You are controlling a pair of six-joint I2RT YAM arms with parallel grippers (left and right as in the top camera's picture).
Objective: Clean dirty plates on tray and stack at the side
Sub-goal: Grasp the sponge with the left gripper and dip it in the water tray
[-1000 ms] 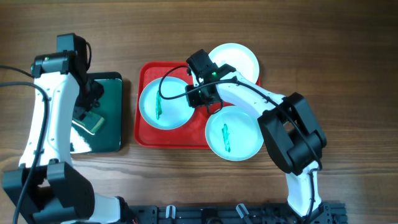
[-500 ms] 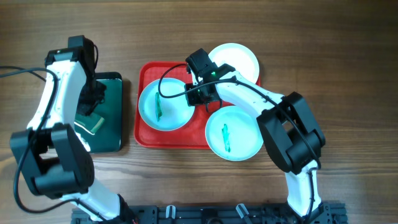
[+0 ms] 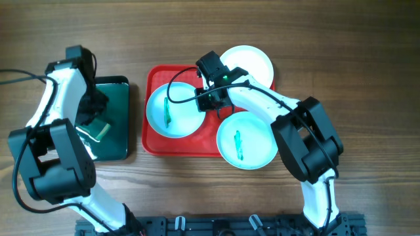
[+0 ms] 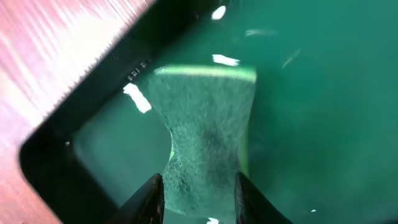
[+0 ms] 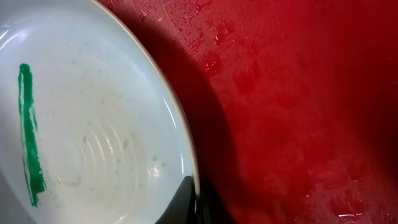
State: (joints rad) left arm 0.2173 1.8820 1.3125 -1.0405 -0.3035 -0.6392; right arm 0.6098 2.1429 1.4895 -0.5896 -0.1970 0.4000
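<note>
The red tray holds a white plate with a green streak on its left side. A second streaked plate overhangs the tray's front right, and a plain white plate sits at its back right. My right gripper is shut on the left plate's right rim; the right wrist view shows that plate pinched at its rim by my gripper over the tray. My left gripper is part open over a green sponge in the black tray.
The black tray with the dark green inside lies left of the red tray, its black rim against the wooden table. A black cable runs in from the left edge.
My left arm has swung its upper links leftward while the gripper stays over the sponge in the black tray. The right arm and the plates have not moved.
</note>
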